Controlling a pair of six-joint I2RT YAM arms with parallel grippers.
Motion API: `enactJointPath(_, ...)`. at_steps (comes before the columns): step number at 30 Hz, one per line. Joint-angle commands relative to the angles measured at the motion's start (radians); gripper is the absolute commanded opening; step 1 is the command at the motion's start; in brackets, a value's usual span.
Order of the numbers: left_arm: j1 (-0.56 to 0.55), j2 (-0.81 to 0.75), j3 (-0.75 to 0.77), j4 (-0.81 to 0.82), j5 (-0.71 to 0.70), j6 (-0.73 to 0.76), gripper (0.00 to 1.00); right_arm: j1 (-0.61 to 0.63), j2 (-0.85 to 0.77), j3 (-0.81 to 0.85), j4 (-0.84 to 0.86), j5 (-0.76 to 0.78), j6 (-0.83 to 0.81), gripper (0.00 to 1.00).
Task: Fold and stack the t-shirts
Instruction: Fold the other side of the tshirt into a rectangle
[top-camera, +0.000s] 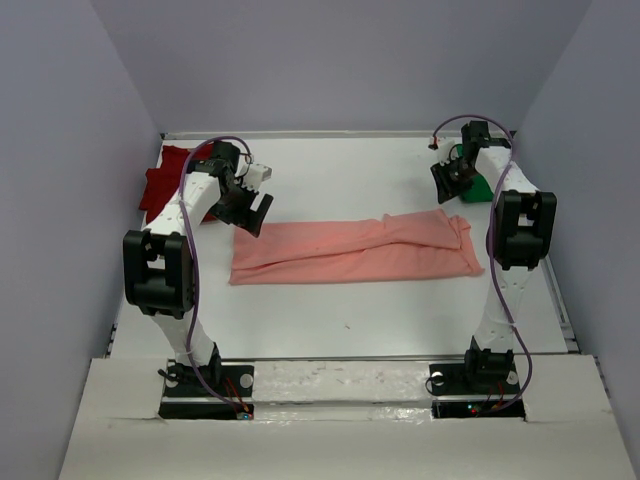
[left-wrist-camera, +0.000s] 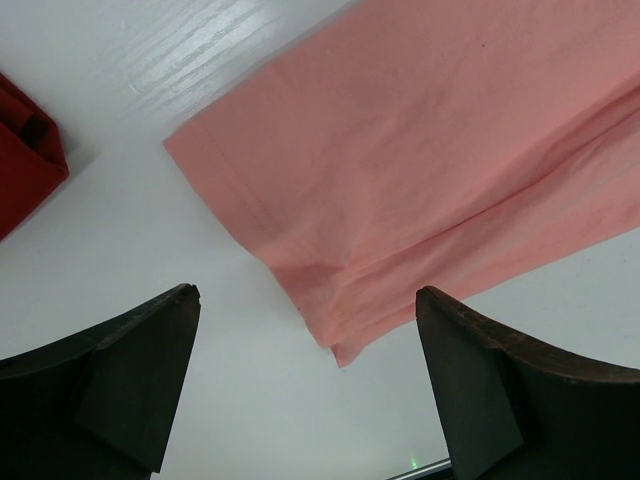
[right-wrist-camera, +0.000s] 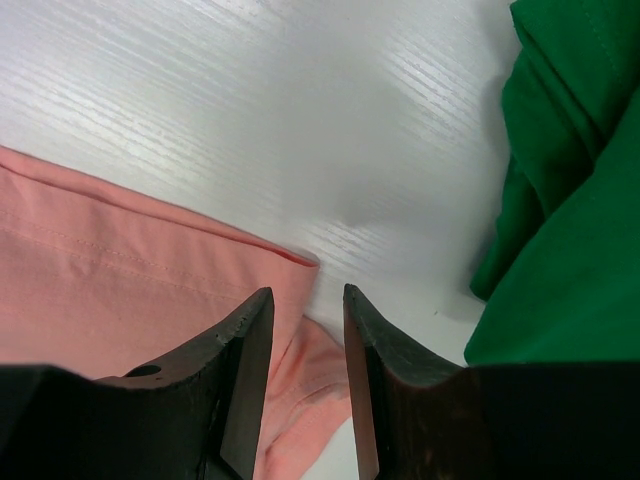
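Centre of the white table (top-camera: 400, 320): salmon-pink t-shirt (top-camera: 350, 252), folded lengthwise into a long band lying flat, left to right. Left gripper (left-wrist-camera: 305, 292) hangs by the band's far left corner, jaws spread wide and holding nothing. Right gripper (right-wrist-camera: 307, 290), at the band's far right corner, shows a narrow gap between its fingers with nothing in it. Far left: dark red t-shirt (top-camera: 165, 180), bunched, partly hidden by the left arm. Far right: bright green t-shirt (top-camera: 480, 188), mostly hidden behind the right gripper, its shape unclear.
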Motion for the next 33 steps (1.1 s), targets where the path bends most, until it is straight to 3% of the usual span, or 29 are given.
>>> enactJointPath(1,-0.007,-0.011,0.042,-0.031,0.002,-0.001,0.99,0.005,-0.005,0.007,0.029,-0.025,0.008,0.40)
enactJointPath(27,-0.008,-0.005,0.031,-0.017,0.010,-0.007,0.99,0.005,0.048,-0.070,0.072,-0.045,0.002,0.39)
enactJointPath(29,-0.008,-0.008,0.029,-0.015,0.010,-0.007,0.99,0.005,0.050,-0.068,0.072,-0.049,0.002,0.30)
enactJointPath(30,-0.010,-0.008,0.029,-0.017,0.010,-0.009,0.99,0.005,0.050,-0.068,0.072,-0.051,0.002,0.13)
enactJointPath(31,-0.010,-0.008,0.029,-0.017,0.012,-0.009,0.99,0.005,0.051,-0.065,0.070,-0.051,0.002,0.13)
enactJointPath(32,-0.010,-0.009,0.028,-0.017,0.010,-0.009,0.99,0.005,0.048,-0.067,0.070,-0.045,0.003,0.00)
enactJointPath(33,-0.010,-0.009,0.029,-0.017,0.010,-0.007,0.99,0.005,0.047,-0.065,0.070,-0.045,0.002,0.00)
